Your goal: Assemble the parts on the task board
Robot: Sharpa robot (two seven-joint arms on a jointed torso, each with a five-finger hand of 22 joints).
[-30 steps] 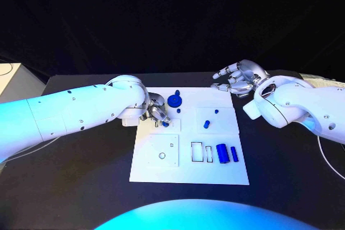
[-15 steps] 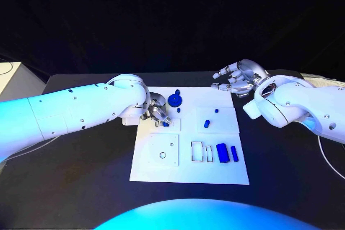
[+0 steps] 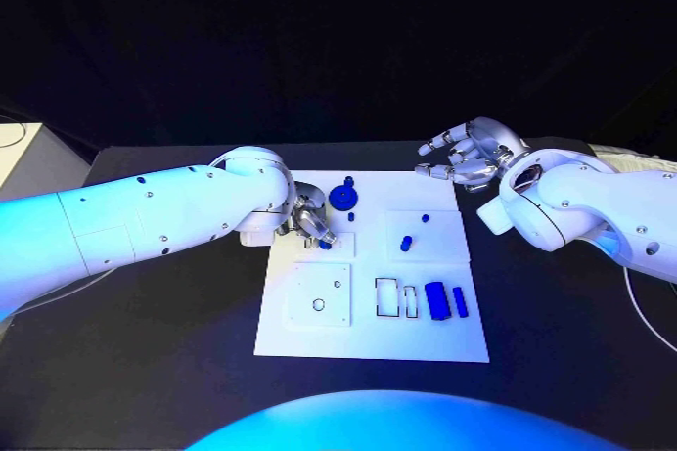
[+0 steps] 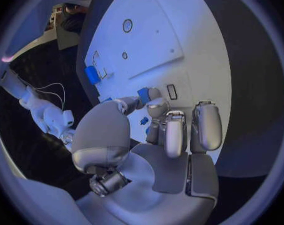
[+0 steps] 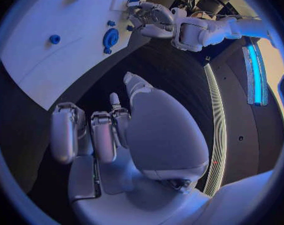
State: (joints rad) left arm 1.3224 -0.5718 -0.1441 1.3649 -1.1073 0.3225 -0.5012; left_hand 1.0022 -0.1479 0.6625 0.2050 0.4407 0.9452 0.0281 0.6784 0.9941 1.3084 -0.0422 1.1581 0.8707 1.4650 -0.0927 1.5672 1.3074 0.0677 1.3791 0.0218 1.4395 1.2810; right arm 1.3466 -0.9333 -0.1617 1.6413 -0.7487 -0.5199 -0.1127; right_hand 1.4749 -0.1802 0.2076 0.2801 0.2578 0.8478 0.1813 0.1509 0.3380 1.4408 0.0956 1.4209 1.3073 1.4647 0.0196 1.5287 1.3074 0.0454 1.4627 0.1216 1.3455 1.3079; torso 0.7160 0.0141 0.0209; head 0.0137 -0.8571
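Task board (image 3: 371,334) lies flat at the middle of the black table (image 3: 169,373), long side running near to far. Left hand (image 3: 309,222) is down over the board's far-left part, fingers curled together; the left wrist view shows a small blue part (image 4: 144,94) pinched between its fingertips (image 4: 156,105), just above the board surface beside a small rectangular slot (image 4: 172,91). Whether the part touches the board cannot be told. Right hand (image 3: 467,152) hovers off the board's far-right corner, above the table, fingers apart and loosely bent, nothing in them. A blue round disc-shaped part (image 3: 347,194) sits at the far middle of the board, just right of the left hand, with a tiny blue piece (image 3: 351,216) close on its near side. A short blue peg (image 3: 406,243) lies on the square panel right of centre. Two blue blocks rest near the right edge in the board's near part: a wider block (image 3: 437,300) and a narrow bar (image 3: 460,301), side by side and apart, to the right of two empty rectangular outlines (image 3: 386,296). The near-left panel carries a small oval hole (image 3: 319,304).
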